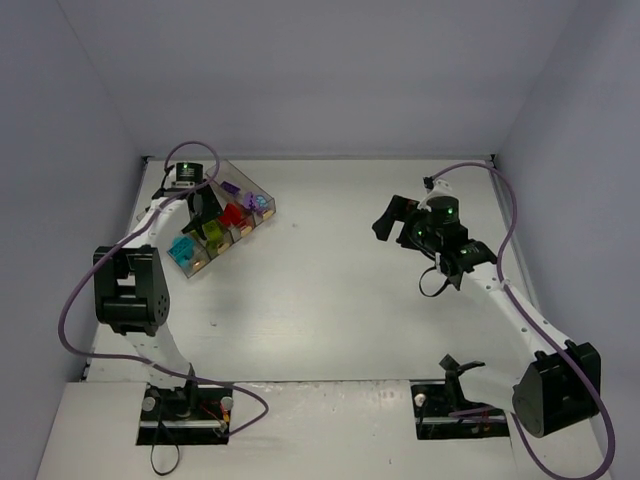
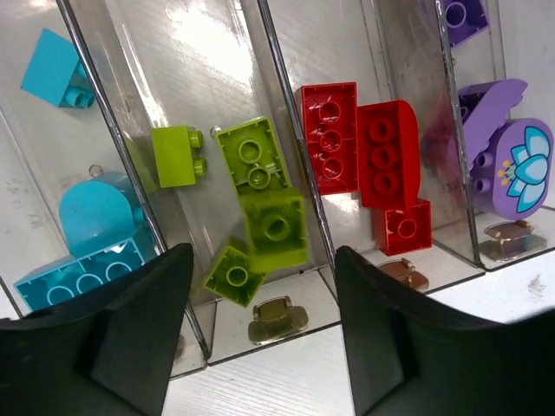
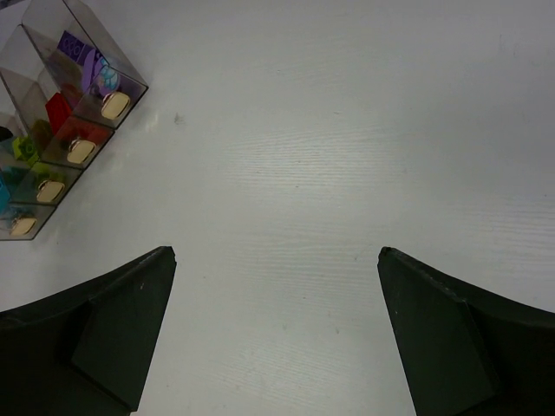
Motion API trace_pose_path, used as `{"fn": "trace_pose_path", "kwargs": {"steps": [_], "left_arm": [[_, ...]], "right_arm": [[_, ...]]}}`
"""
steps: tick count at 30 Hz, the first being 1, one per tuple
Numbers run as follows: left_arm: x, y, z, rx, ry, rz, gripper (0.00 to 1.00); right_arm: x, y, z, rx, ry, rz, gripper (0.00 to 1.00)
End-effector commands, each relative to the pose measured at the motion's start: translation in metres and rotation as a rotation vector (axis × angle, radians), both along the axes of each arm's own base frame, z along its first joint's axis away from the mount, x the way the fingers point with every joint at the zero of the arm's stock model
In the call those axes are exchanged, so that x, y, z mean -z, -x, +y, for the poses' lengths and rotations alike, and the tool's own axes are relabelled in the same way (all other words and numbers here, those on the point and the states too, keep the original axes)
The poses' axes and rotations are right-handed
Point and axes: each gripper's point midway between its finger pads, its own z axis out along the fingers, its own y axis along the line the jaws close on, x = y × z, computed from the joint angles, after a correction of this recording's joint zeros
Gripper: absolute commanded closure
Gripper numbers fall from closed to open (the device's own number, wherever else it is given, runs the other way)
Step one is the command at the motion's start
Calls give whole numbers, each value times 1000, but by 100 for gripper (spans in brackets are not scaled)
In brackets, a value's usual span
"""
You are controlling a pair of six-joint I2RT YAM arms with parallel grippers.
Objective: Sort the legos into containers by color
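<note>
Four clear bins stand joined in a row at about 10 o'clock on the table, slanted across its far left corner. The left gripper hangs right over them. In its wrist view the bins run from 9 o'clock to 3 o'clock by colour. First come three cyan bricks, one with a rounded top. Next are four green bricks, and the one at 4 o'clock of that group shows blurred. Then three red bricks lie touching. Last come the purple pieces, one round with a flower print. Every brick in view lies inside a bin, except the blurred green one, which is still dropping into its bin. Small brass-coloured clips sit at the near end of the bins. The left gripper is spread wide with both dark fingers apart and nothing between them. The right gripper hangs at about 2 o'clock over the table, well apart from the bins. In its wrist view the right gripper is also spread wide and empty above bare tabletop, with the bins at 10 o'clock.
</note>
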Motion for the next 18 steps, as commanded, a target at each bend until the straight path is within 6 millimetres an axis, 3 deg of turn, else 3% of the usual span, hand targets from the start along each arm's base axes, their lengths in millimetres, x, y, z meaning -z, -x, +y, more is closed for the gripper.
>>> {"fn": "trace_pose_path", "kwargs": {"steps": [1,2,6,9,10,12,13,15,18], "left_arm": [[-36,-9,9,-33,-11,-72,39],[-37,-8,8,-34,-3,-75,33],[-63,0,4,-19,18,-120,27],[-98,16,1,8,20,-172,27],[-124,25,0,21,25,-229,27],[-145,43,0,51,6,-251,24],[-172,58,-1,67,0,-313,23],[-192,80,1,103,-30,-336,22],[-226,130,6,134,-87,-370,21]], "right_arm": [[-23,-4,-5,-2,25,-77,0],[-26,-4,-7,1,31,-86,0],[-30,-4,-19,49,72,-84,0],[-46,-6,-29,91,102,-112,0],[-52,-6,-28,57,125,-135,0],[-65,-4,-30,-7,204,-189,0],[-74,-4,-33,3,213,-213,0],[-86,0,-50,109,210,-224,0],[-113,14,-63,133,251,-277,0]]}}
